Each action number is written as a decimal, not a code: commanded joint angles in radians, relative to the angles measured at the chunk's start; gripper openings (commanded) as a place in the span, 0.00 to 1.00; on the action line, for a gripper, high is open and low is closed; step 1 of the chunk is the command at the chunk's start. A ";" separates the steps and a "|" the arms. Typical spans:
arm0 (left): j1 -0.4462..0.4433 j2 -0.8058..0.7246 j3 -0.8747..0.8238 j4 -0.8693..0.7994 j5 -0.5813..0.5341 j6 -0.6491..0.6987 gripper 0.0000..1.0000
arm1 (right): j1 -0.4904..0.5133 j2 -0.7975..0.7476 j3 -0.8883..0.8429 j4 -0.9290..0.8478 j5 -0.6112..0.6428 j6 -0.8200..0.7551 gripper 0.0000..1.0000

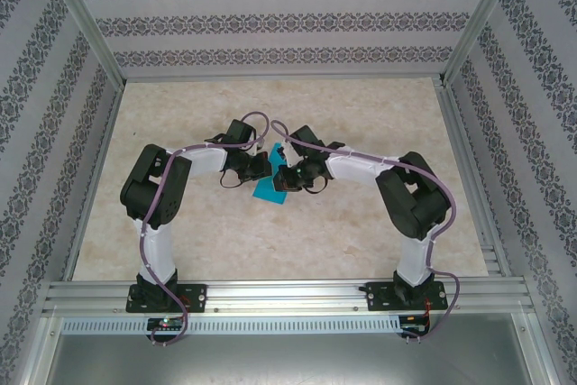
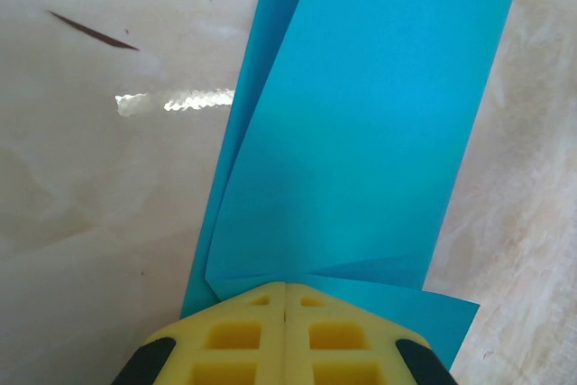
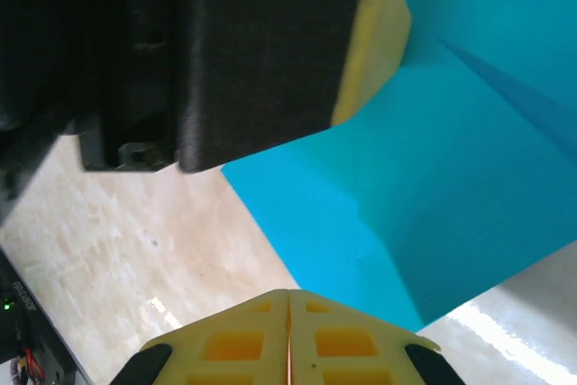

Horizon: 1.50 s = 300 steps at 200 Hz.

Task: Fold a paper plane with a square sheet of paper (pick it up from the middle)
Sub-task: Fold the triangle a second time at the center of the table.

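While paper (image 2: pixel 361 132) sits folded | left end effector (image 2: pixel 285 286) clamped on paper | right end effector (image 3: pixel 288 293) together

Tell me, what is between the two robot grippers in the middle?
The folded turquoise-blue paper sheet sits between the left gripper and the right gripper, as the top camera shows; the left gripper pinches it.

A thin turquoise-blue sheet (image 1: pixel 268 187), partly folded, is at the middle of the table (image 1: pixel 361 241), about midway between its near and far edges. From above, a small tilted blue patch shows, one corner pointing near and left. In the left wrist view the sheet (image 2: pixel 361 132) is a long narrow band of overlapping layers, with slanted folds at its close end. In the right wrist view the sheet (image 3: pixel 469 178) is smooth, crossed by one straight crease.
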 commanded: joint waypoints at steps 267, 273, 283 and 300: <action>-0.018 0.093 -0.083 -0.029 -0.092 -0.086 0.05 | 0.014 0.073 -0.064 -0.125 -0.076 -0.099 0.08; -0.018 0.092 -0.083 -0.028 -0.091 -0.086 0.05 | 0.013 0.066 -0.075 -0.123 -0.077 -0.100 0.08; -0.017 0.090 -0.084 -0.028 -0.088 -0.086 0.05 | 0.014 0.054 -0.089 -0.124 -0.079 -0.100 0.08; -0.017 0.087 -0.086 -0.025 -0.085 -0.083 0.05 | 0.012 0.035 -0.098 -0.122 -0.079 -0.099 0.08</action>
